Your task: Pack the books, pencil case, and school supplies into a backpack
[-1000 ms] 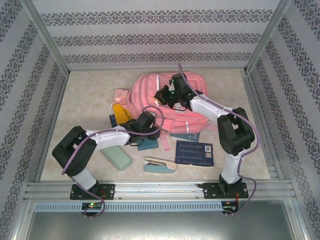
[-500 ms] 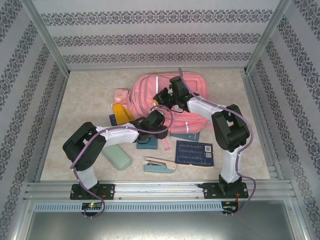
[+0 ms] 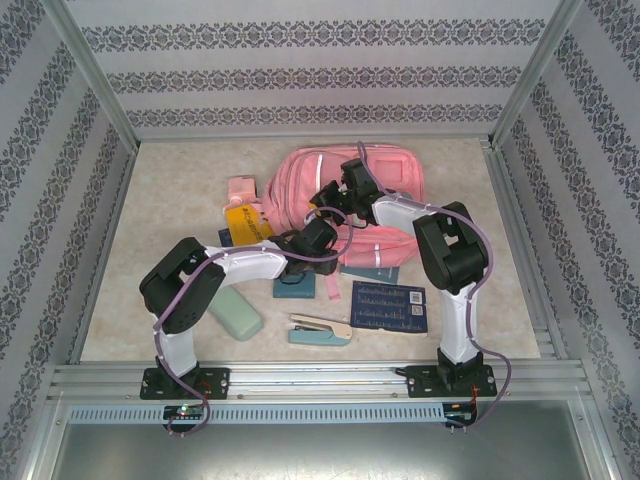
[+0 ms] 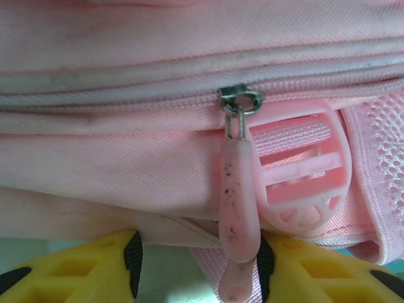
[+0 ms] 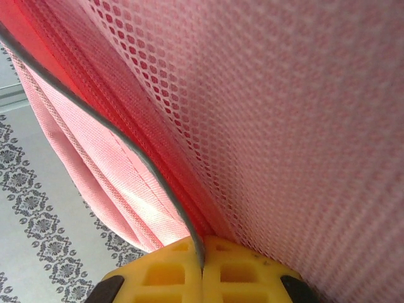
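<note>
Left fingers [image 4: 76, 265] advanced, spread astride zipper pull [image 4: 238, 208] — right fingers [image 5: 246, 268] pinch the left-right-lying backpack [image 3: 300, 185].

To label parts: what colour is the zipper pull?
The zipper pull is pink, dark-specked; left wrist view shows it best.
</note>
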You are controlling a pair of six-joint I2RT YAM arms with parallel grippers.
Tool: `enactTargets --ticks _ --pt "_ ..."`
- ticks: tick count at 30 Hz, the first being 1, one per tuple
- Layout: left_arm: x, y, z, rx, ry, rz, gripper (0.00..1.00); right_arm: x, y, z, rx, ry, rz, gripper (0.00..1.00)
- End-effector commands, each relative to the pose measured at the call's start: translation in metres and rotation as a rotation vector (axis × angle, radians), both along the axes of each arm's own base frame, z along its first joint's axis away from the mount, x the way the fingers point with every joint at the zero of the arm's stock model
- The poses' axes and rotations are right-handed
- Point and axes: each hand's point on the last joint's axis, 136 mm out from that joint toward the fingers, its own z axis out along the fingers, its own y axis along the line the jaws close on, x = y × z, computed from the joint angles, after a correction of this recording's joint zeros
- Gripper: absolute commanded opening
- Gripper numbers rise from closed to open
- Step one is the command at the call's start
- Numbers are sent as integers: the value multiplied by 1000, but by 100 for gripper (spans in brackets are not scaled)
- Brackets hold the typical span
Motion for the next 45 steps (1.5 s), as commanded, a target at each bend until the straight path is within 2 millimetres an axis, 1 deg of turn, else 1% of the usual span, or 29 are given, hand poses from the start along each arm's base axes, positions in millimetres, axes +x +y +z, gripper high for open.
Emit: enactTargets --ticks 1,5,9,12,14,21,24,26,30,33,36,38,45 --pt "-7 -10 -2 -8 36 -36 51 -5 -15 -40 -32 120 -48 0" --pt "-13 -9 -5 5 49 -57 51 -5 -16 -42 -33 119 -49 0" --pt "-16 -4 -14 60 75 -68 51 -5 -16 -41 -32 115 -48 0" --pt "-17 0 -21 113 98 -71 42 -5 -15 -39 -31 111 -44 0" --pt "-16 1 -22 138 105 -78 35 -6 -15 -39 -33 109 -43 0" --pt "-17 -2 -17 168 89 -108 13 -8 -11 -39 -18 98 -18 0" --pt "-17 0 -14 174 82 -107 4 -8 -11 -38 -19 89 -9 0" --pt "-16 3 -12 188 70 -106 0 -8 -12 -37 -25 81 -8 0" --pt "-17 10 -12 207 66 -105 0 -8 -15 -35 -49 62 -1 0" --pt "-20 7 -16 196 84 -118 0 -8 -15 -36 -53 58 4 0" --pt "-24 4 -24 179 115 -123 4 -8 -15 -37 -53 60 7 0" --pt "-26 3 -29 174 130 -121 5 -9 -15 -37 -53 60 8 0" --pt "-27 7 -40 201 143 -115 10 -9 -15 -35 -51 54 12 0"
